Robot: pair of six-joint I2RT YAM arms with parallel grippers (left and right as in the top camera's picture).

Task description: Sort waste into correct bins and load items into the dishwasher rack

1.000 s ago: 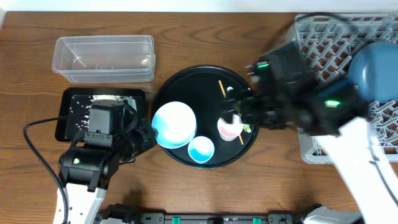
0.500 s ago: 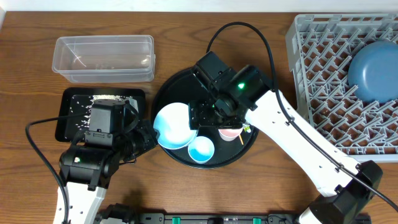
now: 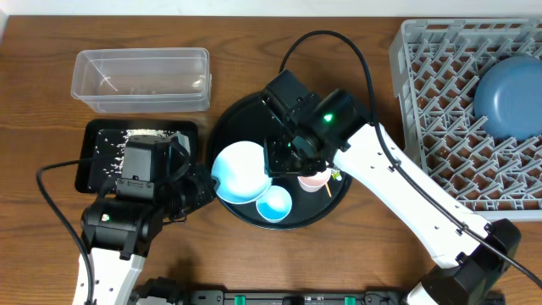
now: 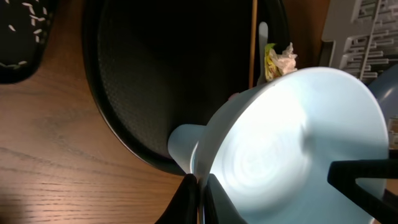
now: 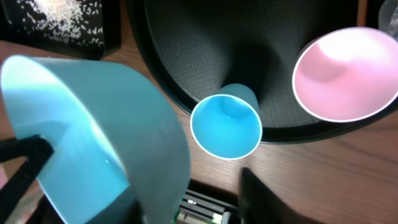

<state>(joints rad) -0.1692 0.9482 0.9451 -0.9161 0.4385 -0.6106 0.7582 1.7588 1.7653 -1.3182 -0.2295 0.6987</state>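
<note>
Bowl first: the white bowl sits tilted at the lower-left edge of the round black tray, just beside the light blue bowl. The left gripper is pinched tight on its near rim. The right gripper straddles the opposite rim, jaws apart, not clamped. Bare tray floor lies above the bowl, and the dishwasher rack stands well apart at right. A second ago the right arm was a blur near the rack; it has swung in over the tray.
</note>
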